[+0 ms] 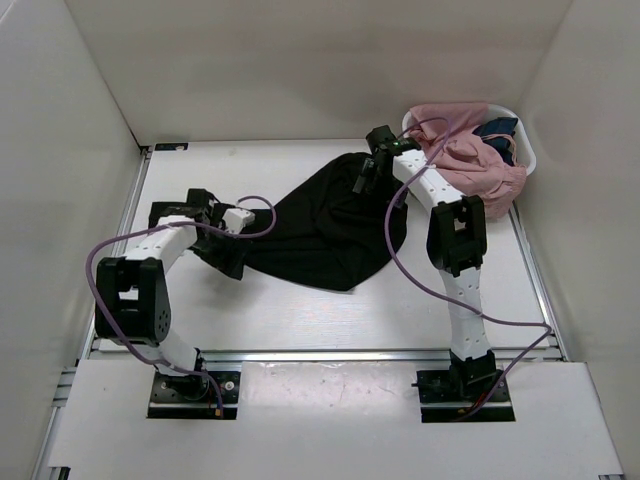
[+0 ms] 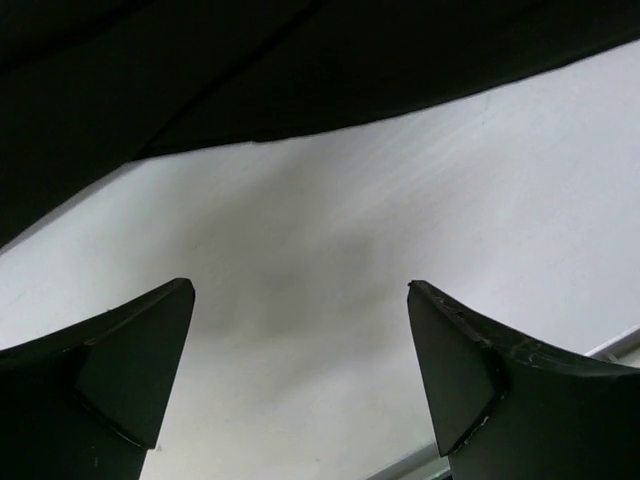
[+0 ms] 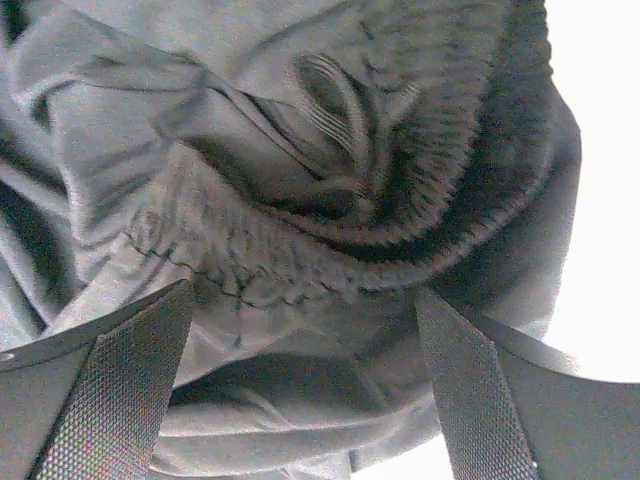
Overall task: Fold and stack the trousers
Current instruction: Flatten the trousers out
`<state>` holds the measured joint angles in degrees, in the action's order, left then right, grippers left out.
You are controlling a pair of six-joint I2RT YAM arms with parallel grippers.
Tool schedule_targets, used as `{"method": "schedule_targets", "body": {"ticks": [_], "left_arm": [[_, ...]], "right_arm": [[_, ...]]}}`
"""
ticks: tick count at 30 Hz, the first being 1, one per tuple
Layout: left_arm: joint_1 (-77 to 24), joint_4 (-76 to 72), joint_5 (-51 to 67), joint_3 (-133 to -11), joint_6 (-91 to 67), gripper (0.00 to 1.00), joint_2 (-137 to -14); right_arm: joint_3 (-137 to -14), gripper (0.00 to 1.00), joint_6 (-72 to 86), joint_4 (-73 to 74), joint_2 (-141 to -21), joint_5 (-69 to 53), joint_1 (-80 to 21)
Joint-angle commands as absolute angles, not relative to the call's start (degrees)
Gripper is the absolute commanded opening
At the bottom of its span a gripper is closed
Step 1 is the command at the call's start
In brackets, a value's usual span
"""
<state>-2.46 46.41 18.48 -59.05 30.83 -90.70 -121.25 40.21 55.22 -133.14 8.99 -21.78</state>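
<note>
The black trousers (image 1: 325, 225) lie in a crumpled heap in the middle of the white table (image 1: 300, 305). My right gripper (image 1: 366, 176) is open over the far top edge of the heap. In the right wrist view its fingers (image 3: 120, 390) stand on either side of the bunched, ribbed waistband (image 3: 330, 225), with fabric between them but not pinched. My left gripper (image 1: 228, 245) is open at the left end of the heap. In the left wrist view its fingers (image 2: 470, 370) hang over bare table, with the trousers' edge (image 2: 250, 70) just beyond them.
A white basket (image 1: 527, 150) stands at the far right corner, with a pink garment (image 1: 470, 165) spilling over its rim and a small dark blue garment (image 1: 498, 130) inside. White walls close in the table on three sides. A metal rail (image 1: 330, 353) runs along the near edge.
</note>
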Motion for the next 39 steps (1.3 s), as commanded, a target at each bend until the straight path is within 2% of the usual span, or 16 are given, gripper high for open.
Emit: {"method": "schedule_targets", "body": {"ticks": [1, 5, 6, 8, 9, 10, 14, 15, 17, 18, 20, 21, 22, 30, 34, 39], "left_arm": [[-5.35, 39.22, 15.04, -57.66, 28.48, 1.00, -91.65], [-8.61, 35.78, 12.14, -57.66, 27.69, 1.00, -95.44], [-8.61, 35.25, 11.61, -58.18, 27.69, 1.00, -96.06], [-9.40, 34.19, 11.07, -58.18, 27.69, 1.00, -97.46], [-9.40, 33.15, 11.07, -58.71, 28.38, 1.00, -97.47], [-9.93, 32.61, 11.07, -58.71, 29.00, 1.00, -98.17], [-10.99, 29.19, 11.60, -58.18, 30.23, 1.00, -100.27], [-10.99, 29.18, 11.60, -58.18, 30.76, 0.96, -100.89], [-11.60, 29.18, 11.60, -59.67, 30.76, 0.74, -103.52], [-11.60, 29.18, 11.60, -59.68, 30.07, 0.54, -104.41], [-11.60, 29.18, 10.29, -61.08, 29.54, 0.36, -105.64], [-11.60, 29.18, 9.76, -61.08, 29.53, 0.20, -105.64], [-10.91, 29.18, 8.54, -61.08, 29.53, 0.14, -105.64], [5.07, 39.27, 1.07, -66.44, 37.07, 0.14, -90.56], [7.99, 47.70, -2.20, -67.59, 44.37, 0.14, -85.35], [9.14, 63.16, -1.58, -68.12, 46.23, 0.14, -84.29]], "right_arm": [[-121.20, 0.94, 41.84, 56.78, -131.83, 10.72, -21.97], [-120.59, 0.64, 40.53, 55.99, -133.42, 12.57, -21.97], [-120.59, 0.44, 40.52, 55.99, -133.42, 13.70, -21.97], [-120.59, 0.21, 39.38, 55.46, -132.19, 16.25, -21.97], [-120.59, 0.05, 39.38, 55.46, -130.88, 17.04, -21.97], [-120.59, 0.00, 38.68, 55.46, -130.17, 17.66, -21.97], [-118.14, 0.00, 38.14, 55.46, -122.99, 17.67, -21.97], [-117.26, 0.00, 37.62, 55.46, -121.22, 16.80, -21.97], [-114.89, 0.00, 37.62, 55.46, -114.92, 15.74, -21.97], [-112.09, 0.00, 37.62, 54.85, -112.52, 15.73, -21.97], [-109.44, 0.00, 37.62, 54.84, -105.69, 15.21, -21.97], [-106.81, 0.00, 37.62, 54.32, -103.38, 15.21, -21.97], [-105.40, 0.00, 38.49, 54.32, -99.18, 15.21, -21.97], [-86.44, 0.00, 44.73, 56.42, -79.74, 15.91, -18.47], [-76.13, 0.00, 46.32, 56.95, -70.34, 15.91, -13.81], [-70.14, 0.00, 46.84, 59.32, -66.10, 16.61, -12.75]]}}
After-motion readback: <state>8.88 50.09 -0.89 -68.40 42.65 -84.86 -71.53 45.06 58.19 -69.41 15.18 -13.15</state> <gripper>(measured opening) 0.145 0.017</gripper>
